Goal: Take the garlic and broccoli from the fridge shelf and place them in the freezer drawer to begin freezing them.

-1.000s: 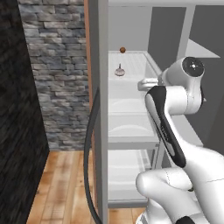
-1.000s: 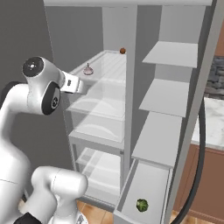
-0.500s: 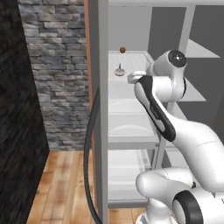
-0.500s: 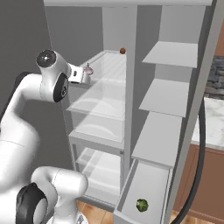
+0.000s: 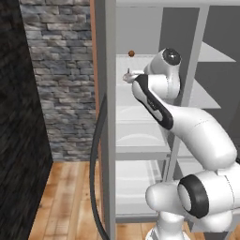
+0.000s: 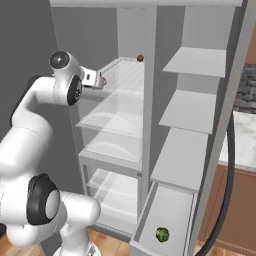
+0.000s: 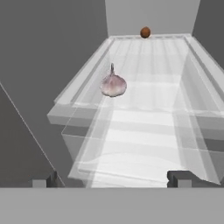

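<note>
- Your pincer [image 7: 111,178] hangs released at the near lip of the fridge shelf [image 7: 192,57], its two dark tips wide apart with nothing between them.
- The garlic [image 7: 113,84] sits ahead of the tips on the left half of the shelf, upright, stem tip up, close to the left rim but apart from it. From the right base view the pincer [image 6: 102,80] is just short of the shelf's front edge.
- To take it well, I judge you should steer straight so the bulb stays midway between the tips, go in low over the raised rim, and grip the round body, not the stem.
- The small orange-brown ball [image 7: 145,32] rests at the far end of the shelf; leave it.
- The broccoli [image 6: 161,234] already lies in the freezer drawer [image 6: 176,202], pulled out low on the right.
- Count: one garlic, one broccoli, one ball, one drawer open.
</note>
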Tool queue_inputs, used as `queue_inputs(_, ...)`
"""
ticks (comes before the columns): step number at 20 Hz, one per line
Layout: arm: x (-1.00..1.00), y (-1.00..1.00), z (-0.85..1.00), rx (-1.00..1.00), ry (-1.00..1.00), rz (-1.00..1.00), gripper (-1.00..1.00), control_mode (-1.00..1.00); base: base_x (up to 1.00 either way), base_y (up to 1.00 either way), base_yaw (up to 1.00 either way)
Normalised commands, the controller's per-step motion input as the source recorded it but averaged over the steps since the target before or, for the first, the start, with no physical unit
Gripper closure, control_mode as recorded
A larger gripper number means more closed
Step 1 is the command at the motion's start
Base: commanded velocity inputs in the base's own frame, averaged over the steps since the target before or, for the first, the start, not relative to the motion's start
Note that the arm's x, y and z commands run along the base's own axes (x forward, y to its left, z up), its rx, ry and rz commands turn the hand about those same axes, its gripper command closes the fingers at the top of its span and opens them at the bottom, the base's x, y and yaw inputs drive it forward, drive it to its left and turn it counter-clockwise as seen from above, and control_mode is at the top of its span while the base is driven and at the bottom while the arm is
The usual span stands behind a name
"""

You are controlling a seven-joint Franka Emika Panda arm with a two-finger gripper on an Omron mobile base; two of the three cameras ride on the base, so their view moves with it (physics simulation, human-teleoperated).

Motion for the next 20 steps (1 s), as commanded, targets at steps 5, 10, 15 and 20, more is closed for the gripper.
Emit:
queue_inputs(5,0.58,0.01,-0.02,0.0,0.07,0.0,-1.0,-1.0,0.0,0.0,0.0)
queue_inputs(10,0.49,0.07,-0.15,0.0,0.11,0.0,-1.0,-1.0,0.0,0.0,0.0)
queue_inputs(15,0.45,0.14,-0.24,-0.02,0.1,0.0,-1.0,-1.0,0.0,0.0,0.0)
queue_inputs(20,0.43,0.05,-0.21,-0.02,0.03,0.0,-1.0,-1.0,0.0,0.0,0.0)
